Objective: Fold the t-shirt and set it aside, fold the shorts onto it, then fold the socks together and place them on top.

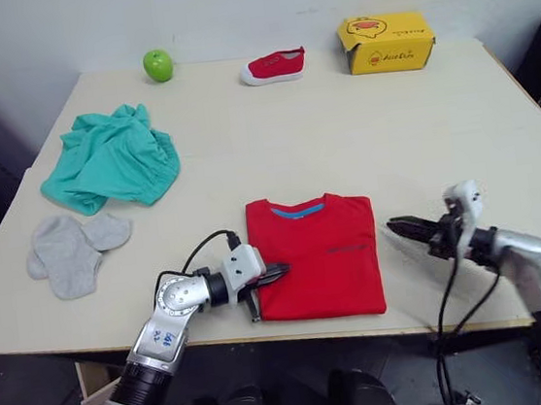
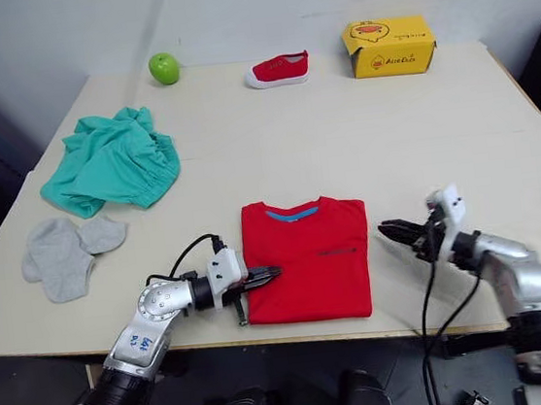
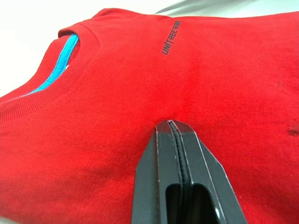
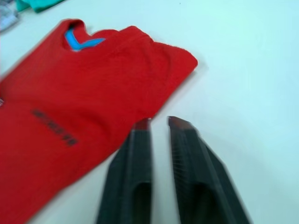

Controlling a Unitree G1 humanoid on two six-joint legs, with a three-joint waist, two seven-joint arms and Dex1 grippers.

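T-shirt (image 1: 317,254) lies flat between both grippers. Left gripper (image 1: 277,273) pressed closed, tips resting on its left edge. Right gripper (image 1: 397,226) slightly parted, just off its right edge, holding nothing.

Surface (image 1: 419,137) count: one red t-shirt (image 1: 321,260), near centre. One teal shorts (image 1: 110,162), far left. Two grey socks (image 1: 71,250), near left, overlapping. One green apple (image 1: 158,65), one red shoe (image 1: 274,66), one yellow box (image 1: 386,43) along the far edge.
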